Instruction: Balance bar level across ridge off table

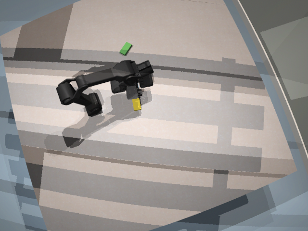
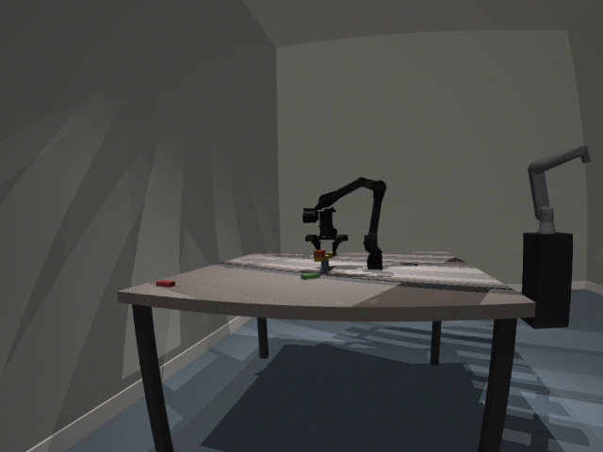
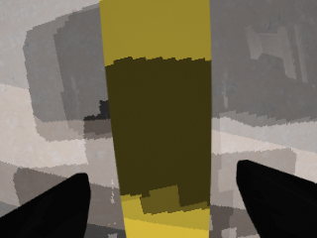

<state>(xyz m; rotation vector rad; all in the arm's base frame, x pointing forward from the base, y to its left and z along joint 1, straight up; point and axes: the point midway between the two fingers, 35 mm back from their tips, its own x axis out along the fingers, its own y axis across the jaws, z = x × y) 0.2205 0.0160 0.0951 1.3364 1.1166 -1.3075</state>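
Observation:
A yellow bar [image 1: 136,103] [image 3: 158,93] runs lengthwise between my fingers in the wrist view. In the exterior view the bar [image 2: 332,254] sits raised off the table on a small blue ridge [image 2: 324,266], with a red weight on its near end. My gripper [image 1: 135,93] [image 2: 326,240] [image 3: 164,178] is open just above the bar. Both black fingers stand clear of the bar's sides with a gap on each side. The arm hides most of the bar and all of the ridge in the top view.
A green block [image 1: 126,48] [image 2: 309,275] lies flat on the table near the ridge. A red block [image 2: 165,282] lies near the table's left corner. A grey arm on a black pedestal [image 2: 545,277] stands beside the table's right edge.

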